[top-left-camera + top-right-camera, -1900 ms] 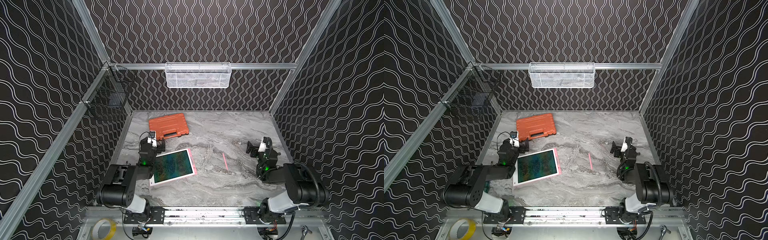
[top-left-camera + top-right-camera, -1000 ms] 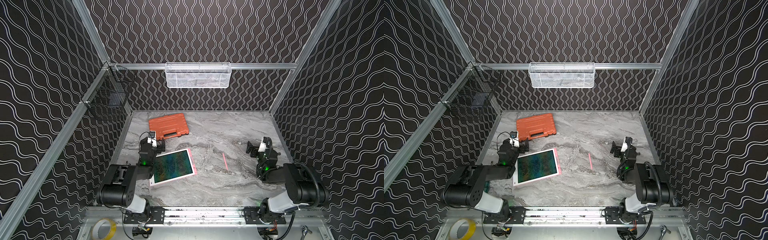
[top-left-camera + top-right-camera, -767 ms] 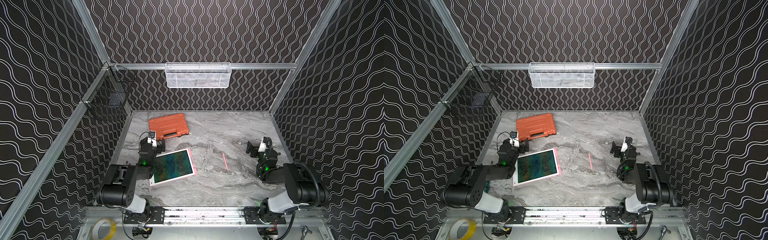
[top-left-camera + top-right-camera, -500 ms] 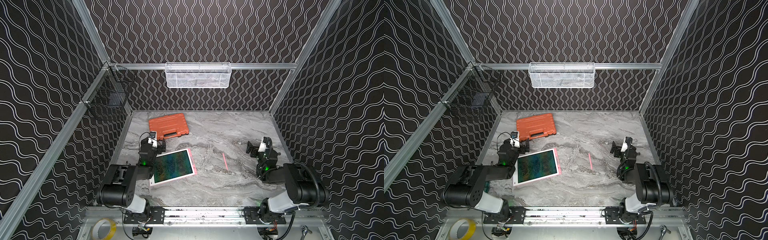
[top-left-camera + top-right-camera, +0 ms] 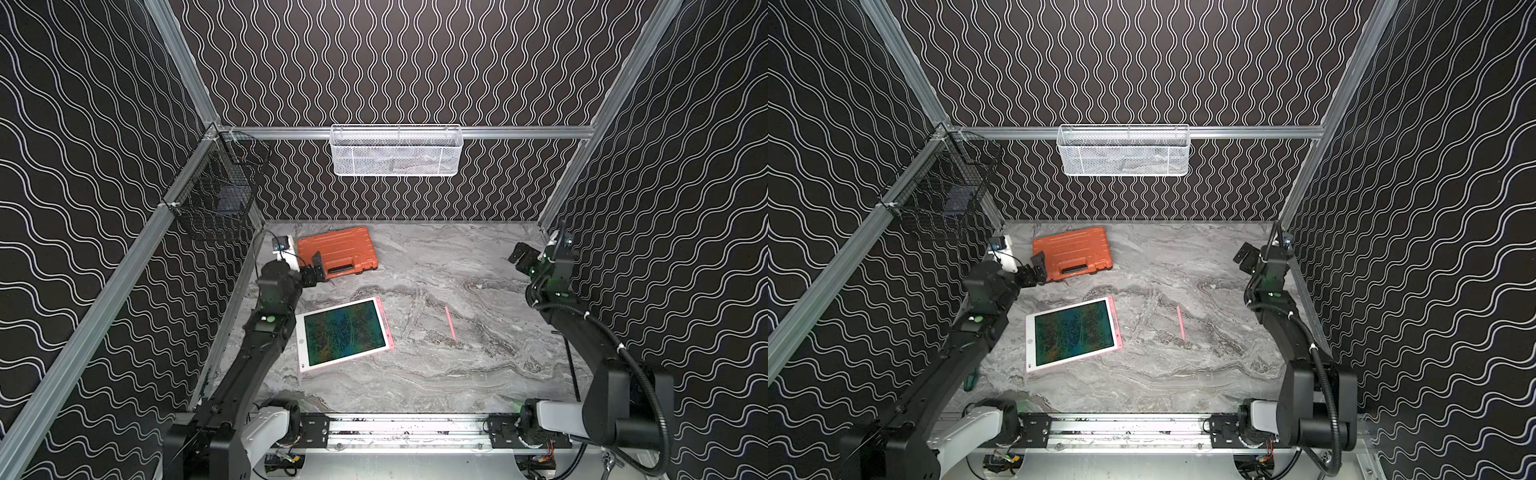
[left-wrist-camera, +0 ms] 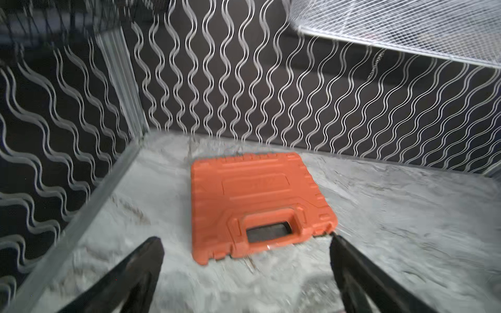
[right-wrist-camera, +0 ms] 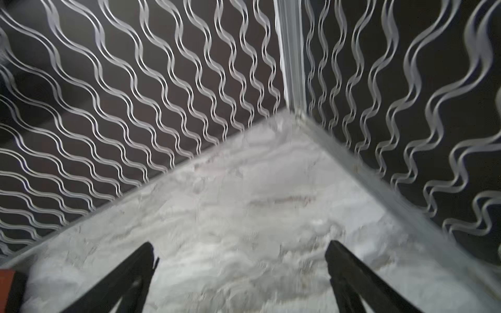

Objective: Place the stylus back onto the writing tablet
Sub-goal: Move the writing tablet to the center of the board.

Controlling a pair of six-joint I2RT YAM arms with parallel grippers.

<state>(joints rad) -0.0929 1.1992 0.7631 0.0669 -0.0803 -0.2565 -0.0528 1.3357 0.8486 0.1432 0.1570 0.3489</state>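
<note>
The stylus (image 5: pixel 450 323) (image 5: pixel 1181 321), a thin pink stick, lies bare on the marble table, right of centre and a hand's width from the writing tablet (image 5: pixel 344 332) (image 5: pixel 1073 334). The tablet lies flat, white-and-pink frame, dark screen with green-blue scribbles. My left gripper (image 5: pixel 316 270) (image 5: pixel 1036 268) (image 6: pixel 244 239) hovers open and empty behind the tablet, by the front edge of an orange case. At the right wall my right gripper (image 5: pixel 521 259) (image 5: pixel 1246 257) (image 7: pixel 240 244) is open, empty, facing the far right corner, well behind the stylus.
A ribbed orange case (image 5: pixel 336 253) (image 6: pixel 257 200) with a handle lies at the back left. A white mesh basket (image 5: pixel 397 151) hangs on the back wall, a black wire basket (image 5: pixel 216 199) on the left wall. A green-handled tool (image 5: pixel 970 380) peeks from under the left arm.
Both arms have lifted and reached toward the back of the table; the wrist views are blurred by motion. Stylus and tablet have not moved. Both grippers stay open.
</note>
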